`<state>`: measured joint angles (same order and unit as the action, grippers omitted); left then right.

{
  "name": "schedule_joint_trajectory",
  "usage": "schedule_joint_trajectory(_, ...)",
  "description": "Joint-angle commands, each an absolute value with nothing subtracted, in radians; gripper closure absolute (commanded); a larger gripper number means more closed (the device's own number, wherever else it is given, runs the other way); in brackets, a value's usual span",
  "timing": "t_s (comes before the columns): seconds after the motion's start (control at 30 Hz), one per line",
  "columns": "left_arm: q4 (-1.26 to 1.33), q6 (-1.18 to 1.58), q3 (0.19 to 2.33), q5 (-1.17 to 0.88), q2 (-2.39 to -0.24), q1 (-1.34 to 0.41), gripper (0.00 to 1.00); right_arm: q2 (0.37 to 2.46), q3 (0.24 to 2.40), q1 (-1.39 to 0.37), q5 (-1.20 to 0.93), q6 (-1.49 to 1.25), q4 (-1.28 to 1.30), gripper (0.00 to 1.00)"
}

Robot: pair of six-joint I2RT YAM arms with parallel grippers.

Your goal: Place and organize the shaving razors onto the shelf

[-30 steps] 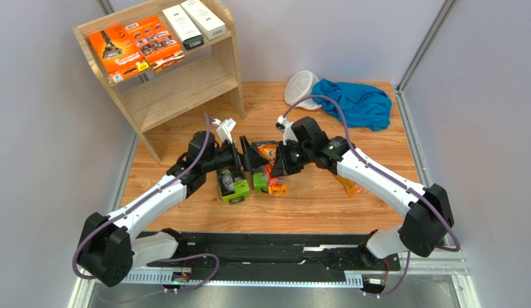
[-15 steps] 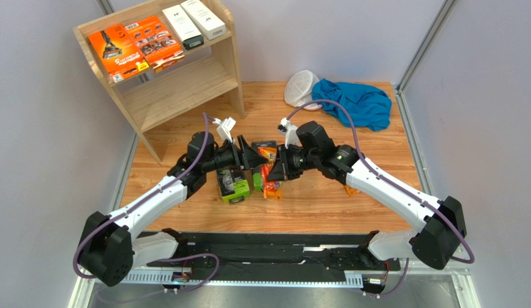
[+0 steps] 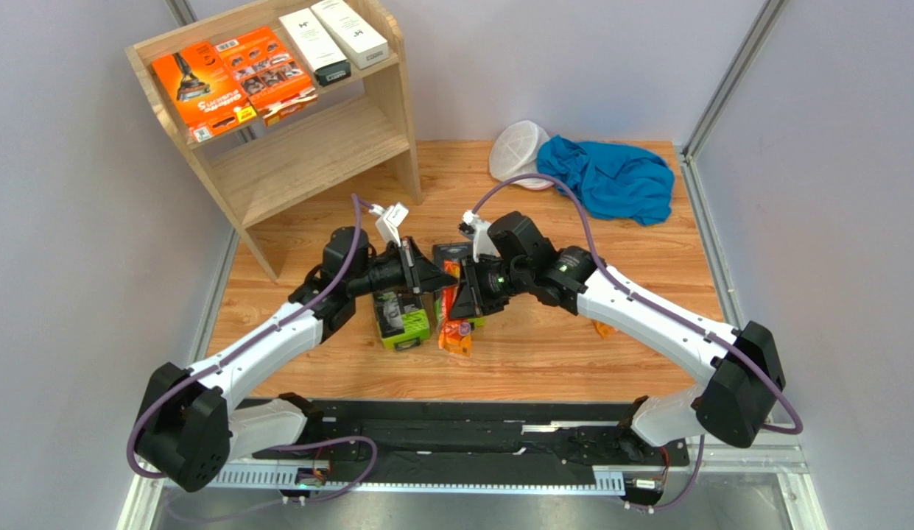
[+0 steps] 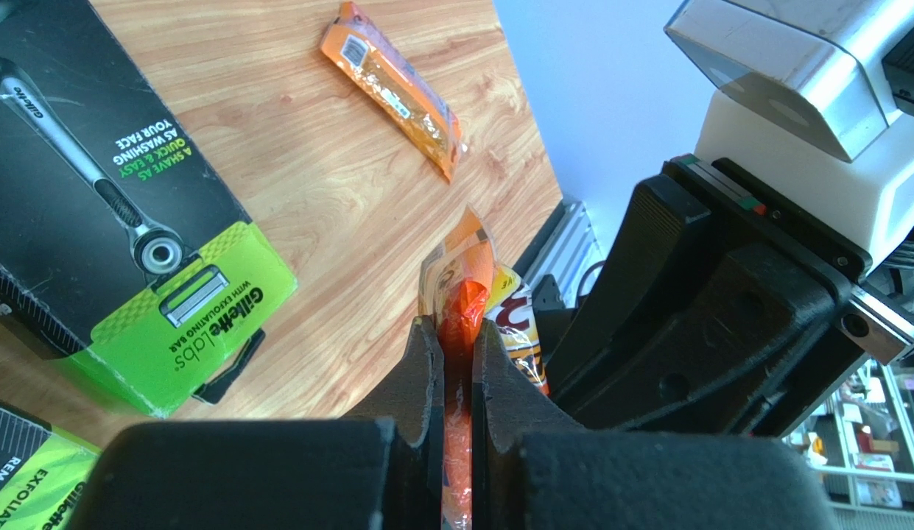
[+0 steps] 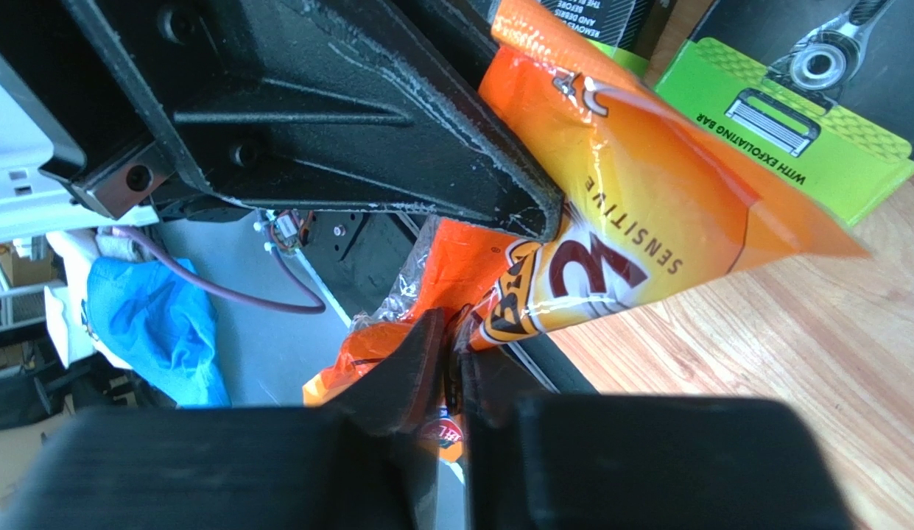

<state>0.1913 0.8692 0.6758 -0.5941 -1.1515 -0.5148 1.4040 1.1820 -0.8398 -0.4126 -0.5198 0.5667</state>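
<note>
Over the table's middle, my left gripper [image 3: 430, 276] [image 4: 459, 345] is shut on a small orange razor packet [image 3: 454, 331] [image 4: 463, 289] [image 5: 638, 210], held edge-on between its fingers. My right gripper [image 3: 463, 296] [image 5: 450, 359] faces it. Its jaws stand a slit apart around the packet's crinkled edge, and whether they still pinch is unclear. Two black-and-lime packs [image 3: 404, 322] [image 4: 107, 210] lie underneath. Another orange packet [image 3: 601, 327] [image 4: 397, 88] lies beside the right arm. The shelf [image 3: 317, 155] holds two flat orange packs [image 3: 201, 88] and two white boxes [image 3: 314, 46] on its top tier.
A blue cloth [image 3: 605, 177] [image 5: 151, 320] and a white mesh cap [image 3: 519, 152] lie at the back right of the wooden table. Grey walls close in on both sides. The shelf stands at the back left.
My left gripper has closed from wide open onto the orange packet. The right arm has pushed slightly left, toward the left gripper, and its jaws have eased a little.
</note>
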Motion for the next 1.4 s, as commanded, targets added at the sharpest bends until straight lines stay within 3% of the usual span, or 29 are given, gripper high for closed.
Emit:
schedule_joint_trajectory(0.0,0.196,0.861,0.689,-0.588,-1.114,-0.518,1.00,1.372,1.215,-0.848,-0.301,-0.534,0.558,0.68)
schedule_joint_trajectory(0.03,0.195,0.864,0.689,-0.578,-1.109,-0.517,1.00,1.339,1.204,-0.847,-0.278,-0.546,0.554,0.59)
schedule_joint_trajectory(0.07,0.195,0.867,0.695,-0.562,-1.105,-0.517,1.00,1.315,1.163,-0.847,-0.253,-0.581,0.545,0.42)
schedule_joint_trajectory(0.2,0.215,0.880,0.716,-0.531,-1.098,-0.517,1.00,1.157,0.993,-0.841,-0.190,-0.689,0.358,0.12)
schedule_joint_trajectory(0.3,0.255,0.899,0.745,-0.523,-1.107,-0.508,1.00,1.022,0.821,-0.821,-0.198,-0.808,0.181,0.04)
schedule_joint_trajectory(0.5,0.414,0.988,0.793,-0.564,-1.170,-0.447,1.00,0.859,0.536,-0.808,-0.210,-1.007,-0.275,0.02)
schedule_joint_trajectory(0.67,0.514,1.045,0.837,-0.600,-1.242,-0.416,1.00,0.917,0.509,-0.807,-0.256,-1.054,-0.519,0.03)
schedule_joint_trajectory(1.0,0.525,1.049,0.920,-0.672,-1.298,-0.333,1.00,1.110,0.634,-0.798,-0.262,-1.054,-0.673,0.10)
schedule_joint_trajectory(1.27,0.534,1.058,0.908,-0.683,-1.287,-0.319,1.00,1.319,0.730,-0.761,-0.324,-1.175,-0.864,0.38)
schedule_joint_trajectory(1.3,0.534,1.058,0.907,-0.686,-1.287,-0.318,1.00,1.342,0.754,-0.761,-0.330,-1.183,-0.865,0.44)
schedule_joint_trajectory(1.33,0.532,1.054,0.907,-0.693,-1.284,-0.316,1.00,1.350,0.762,-0.761,-0.327,-1.184,-0.864,0.60)
schedule_joint_trajectory(1.37,0.531,1.055,0.902,-0.699,-1.281,-0.314,1.00,1.353,0.767,-0.761,-0.321,-1.187,-0.858,0.65)
